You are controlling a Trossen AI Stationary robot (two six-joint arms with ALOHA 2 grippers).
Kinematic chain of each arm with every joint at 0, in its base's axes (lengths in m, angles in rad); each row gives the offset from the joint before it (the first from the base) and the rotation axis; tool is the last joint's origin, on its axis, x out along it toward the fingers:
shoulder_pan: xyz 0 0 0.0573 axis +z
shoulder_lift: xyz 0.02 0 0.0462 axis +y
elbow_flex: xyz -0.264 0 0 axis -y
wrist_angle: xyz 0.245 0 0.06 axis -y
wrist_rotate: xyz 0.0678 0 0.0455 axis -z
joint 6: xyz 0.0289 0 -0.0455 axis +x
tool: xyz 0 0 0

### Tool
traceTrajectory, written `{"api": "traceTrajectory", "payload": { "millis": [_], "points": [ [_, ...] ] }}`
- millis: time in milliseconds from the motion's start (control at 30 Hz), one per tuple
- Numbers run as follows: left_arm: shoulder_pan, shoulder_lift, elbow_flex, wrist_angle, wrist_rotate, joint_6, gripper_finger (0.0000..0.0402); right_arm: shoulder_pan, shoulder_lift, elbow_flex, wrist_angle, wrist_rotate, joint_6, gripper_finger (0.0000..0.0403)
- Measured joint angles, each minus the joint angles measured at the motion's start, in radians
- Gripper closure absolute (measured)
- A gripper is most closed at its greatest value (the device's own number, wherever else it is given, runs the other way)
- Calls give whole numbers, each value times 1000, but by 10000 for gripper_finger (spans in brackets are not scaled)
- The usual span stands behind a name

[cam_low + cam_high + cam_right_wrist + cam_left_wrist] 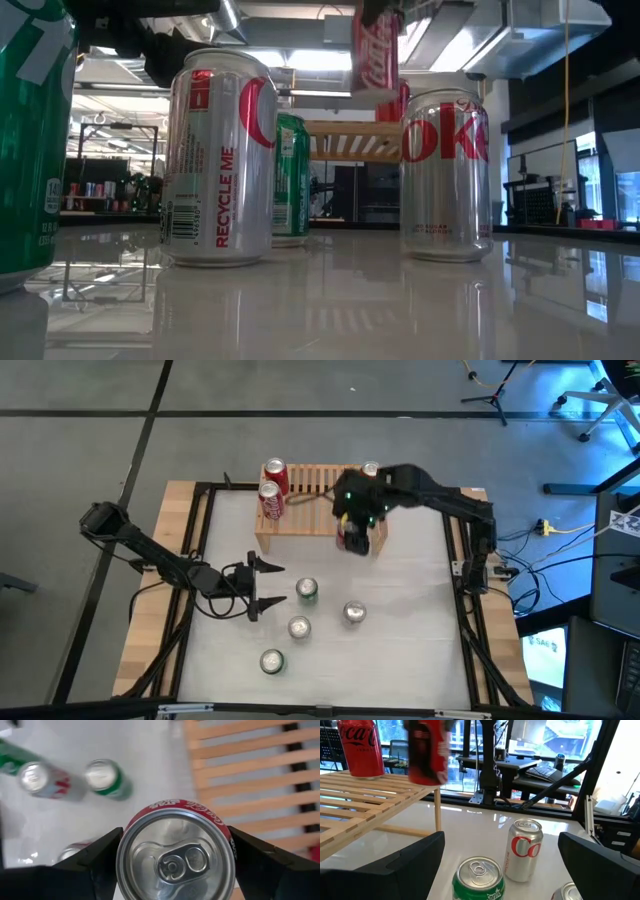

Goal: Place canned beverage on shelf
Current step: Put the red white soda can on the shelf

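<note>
A red can (176, 852) was held tight by the right gripper (175, 855), near the shelf (250, 780). It looked smooth and slippery, best squeezed around its sides. The left gripper (268, 582) was spread wide, holding nothing.

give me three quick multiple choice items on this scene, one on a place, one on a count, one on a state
1. Where is the right tool?
A. at the shelf's front edge
B. among the loose cans
C. off the table

2. How many cans stand loose on the table, off the shelf?
A. two
B. four
C. six

3. What is the left tool doing?
A. gripping a can
B. open, holding nothing
C. resting on the shelf

Answers: 1 A, it hangs there in the high view. 2 B, four tops show. 3 B, fingers spread, no can between.
</note>
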Motion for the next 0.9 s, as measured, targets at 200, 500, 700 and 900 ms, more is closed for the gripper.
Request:
{"api": "traceTrajectory", "payload": {
  "millis": [200,500,700,900],
  "points": [
    [0,0,0,0,0,1,20,-128,0,0,4,0,-54,98],
    [0,0,0,0,0,0,20,-257,0,0,120,-54,-164,96],
    [0,0,0,0,0,-1,20,-309,1,0,193,-65,-211,100],
    [0,0,0,0,0,-1,20,-355,13,0,225,-154,-213,100]
  ]
}}
